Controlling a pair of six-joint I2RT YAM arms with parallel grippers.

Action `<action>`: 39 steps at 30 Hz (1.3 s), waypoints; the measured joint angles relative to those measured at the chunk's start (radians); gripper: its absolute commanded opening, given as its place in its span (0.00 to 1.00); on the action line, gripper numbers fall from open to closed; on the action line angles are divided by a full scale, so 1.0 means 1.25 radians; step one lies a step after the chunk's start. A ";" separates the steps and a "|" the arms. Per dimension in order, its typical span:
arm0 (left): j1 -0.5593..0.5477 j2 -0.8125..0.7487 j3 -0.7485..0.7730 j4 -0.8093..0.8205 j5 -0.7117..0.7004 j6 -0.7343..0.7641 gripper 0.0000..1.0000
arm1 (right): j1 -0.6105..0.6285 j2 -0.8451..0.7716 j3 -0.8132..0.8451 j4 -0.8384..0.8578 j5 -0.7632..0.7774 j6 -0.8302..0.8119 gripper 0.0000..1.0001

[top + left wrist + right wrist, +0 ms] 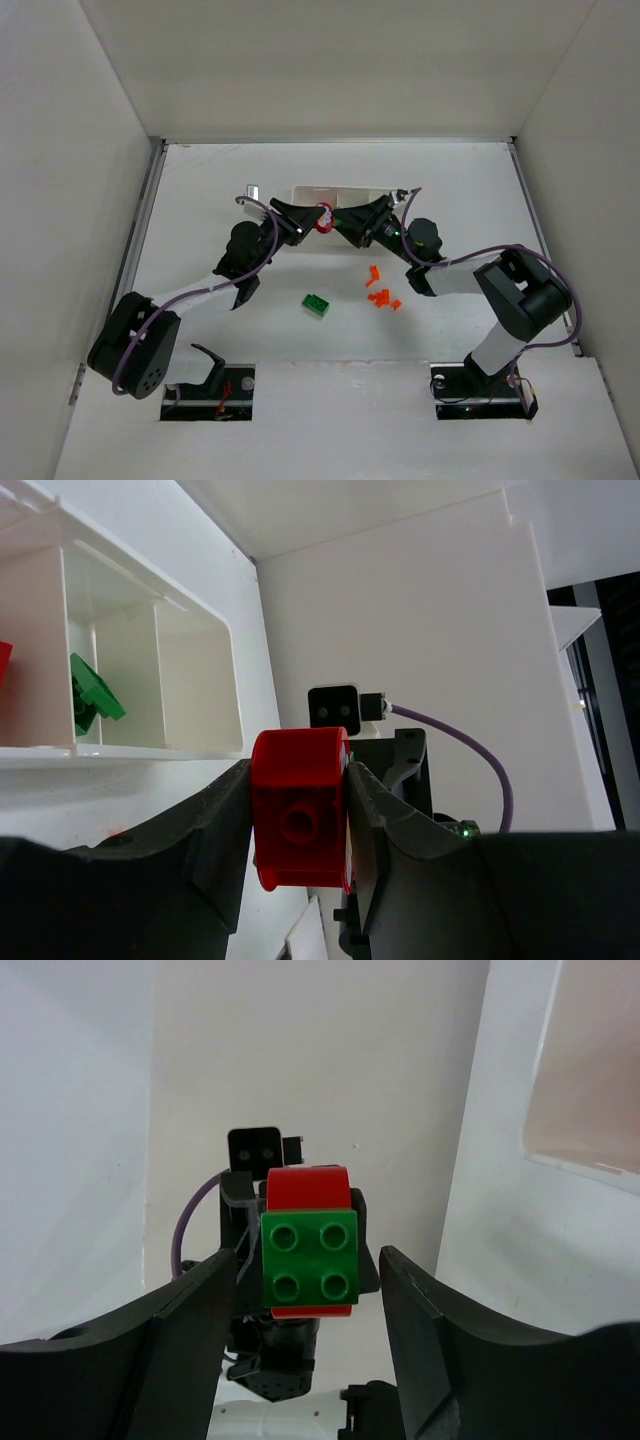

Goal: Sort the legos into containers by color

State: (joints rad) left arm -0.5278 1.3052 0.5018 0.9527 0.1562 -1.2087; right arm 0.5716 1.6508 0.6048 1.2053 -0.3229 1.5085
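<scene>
In the left wrist view, closest to the lens, the left gripper [298, 792] has its jaws clamped on the flat sides of a red brick [300, 825], whose hollow underside faces the camera. Beyond it the white tray [150, 750] shows 3 compartments. A sorted green brick [95, 692] lies in the middle 1, a sliver of red [3, 660] shows in the compartment at the picture's left edge, and the 3rd looks empty.

In the right wrist view, the right gripper [305, 1260] has its jaws apart, flanking but not touching a green 4-stud brick [310, 1260]. That brick sits against the red brick and seems pressed onto it.

In the top view, the joined pair hangs in the air between both grippers, near the middle of the table's [200, 190] far edge and just in front of the tray. A loose green brick [317, 305] and a cluster of orange pieces [381, 294] lie nearer the table's centre, the orange slightly to the right.

These bricks should be hard, light and glossy, so they will not give under pressure. The only resistance is likely the stud friction joining the 2. The best hold looks like the green 4-stud brick's 2 smooth opposite walls, gripped squarely. An off-centre pinch could slip or flick it away.
</scene>
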 measured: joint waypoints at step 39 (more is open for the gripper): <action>0.200 -0.172 -0.152 -0.036 0.130 -0.012 0.17 | -0.033 -0.074 0.066 -0.283 0.009 -0.242 0.30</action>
State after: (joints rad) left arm -0.2775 1.0901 0.3115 0.9073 0.3183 -1.2232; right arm 0.5301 1.5578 0.6872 0.8520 -0.3111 1.2057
